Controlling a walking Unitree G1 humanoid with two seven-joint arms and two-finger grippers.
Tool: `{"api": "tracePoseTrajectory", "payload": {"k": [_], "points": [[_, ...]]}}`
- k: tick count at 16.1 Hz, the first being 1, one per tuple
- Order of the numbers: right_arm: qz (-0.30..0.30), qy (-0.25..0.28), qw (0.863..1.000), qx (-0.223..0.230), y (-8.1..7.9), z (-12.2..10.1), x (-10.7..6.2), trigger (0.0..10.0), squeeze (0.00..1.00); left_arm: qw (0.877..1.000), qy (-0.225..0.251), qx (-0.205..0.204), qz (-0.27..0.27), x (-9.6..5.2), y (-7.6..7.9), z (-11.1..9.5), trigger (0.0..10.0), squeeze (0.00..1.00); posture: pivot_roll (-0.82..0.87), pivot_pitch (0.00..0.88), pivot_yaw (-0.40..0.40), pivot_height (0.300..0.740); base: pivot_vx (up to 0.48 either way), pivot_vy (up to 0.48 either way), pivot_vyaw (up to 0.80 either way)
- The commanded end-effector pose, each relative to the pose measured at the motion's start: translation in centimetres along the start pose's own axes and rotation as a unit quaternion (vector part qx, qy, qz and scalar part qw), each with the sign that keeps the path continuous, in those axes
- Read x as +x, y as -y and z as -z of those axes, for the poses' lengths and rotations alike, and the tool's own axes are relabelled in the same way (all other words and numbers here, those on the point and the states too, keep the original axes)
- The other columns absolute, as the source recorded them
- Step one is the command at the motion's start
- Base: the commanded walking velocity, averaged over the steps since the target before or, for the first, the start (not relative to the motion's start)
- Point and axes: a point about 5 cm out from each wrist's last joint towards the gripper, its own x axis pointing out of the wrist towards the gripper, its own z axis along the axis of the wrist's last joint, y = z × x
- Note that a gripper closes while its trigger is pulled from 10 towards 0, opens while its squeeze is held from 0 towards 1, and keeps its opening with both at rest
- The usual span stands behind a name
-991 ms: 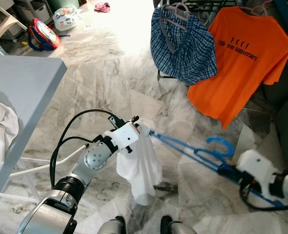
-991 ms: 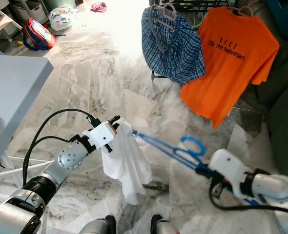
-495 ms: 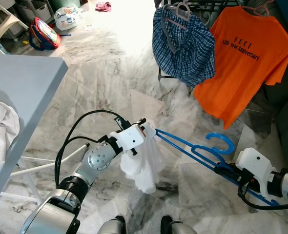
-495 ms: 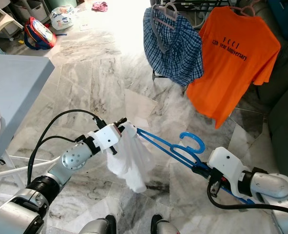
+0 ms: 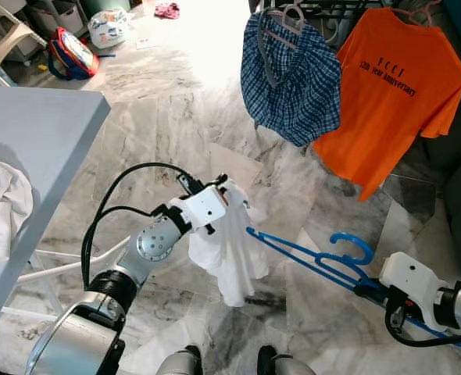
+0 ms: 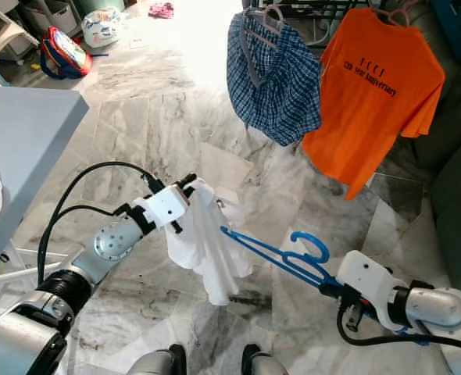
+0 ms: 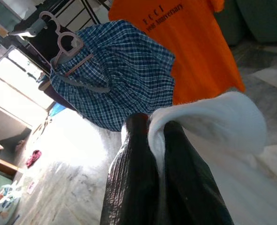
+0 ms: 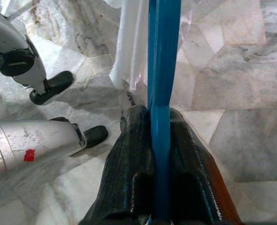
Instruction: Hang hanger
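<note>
Left hand is clamped shut on a fold of the white garment, held up high so the cloth hangs free off the floor; the left wrist view shows the fabric pinched between its black fingers. Right hand is closed tight on the blue hanger, gripping it down at the bottom bar with the hook pointing up and the far arm aimed at the garment. The hanger tip sits at the garment's edge; whether it is inside the cloth cannot be told. Likely reason for the pose: one hand spreads the garment, the other feeds the hanger in before hanging.

Target is probably the rack ahead, well apart from both hands, already carrying a blue plaid garment on a pale pink hanger and an orange T-shirt.

Writing: the T-shirt back reads roughly "FCCJ / 12th Year Anniversary", small and not fully certain. More white cloth lies on the grey tabletop.
</note>
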Motion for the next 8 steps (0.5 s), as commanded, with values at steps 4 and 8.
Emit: {"api": "tracePoseTrajectory", "payload": {"k": [4, 8], "points": [[-0.001, -0.001, 1.000, -0.008, 0.2, -0.1, 0.2, 10.0, 0.00, 1.000, 0.002, -0.001, 0.008, -0.5, 0.0, 0.3, 10.0, 0.00, 0.00, 0.204, 0.071, 0.740, 0.000, 0.000, 0.00], [0.014, -0.020, 1.000, -0.015, 0.6, 0.6, -0.1, 10.0, 0.00, 1.000, -0.027, 0.003, 0.001, -1.0, -0.3, 1.3, 10.0, 0.00, 0.00, 0.203, 0.072, 0.740, 0.000, 0.000, 0.00]]}}
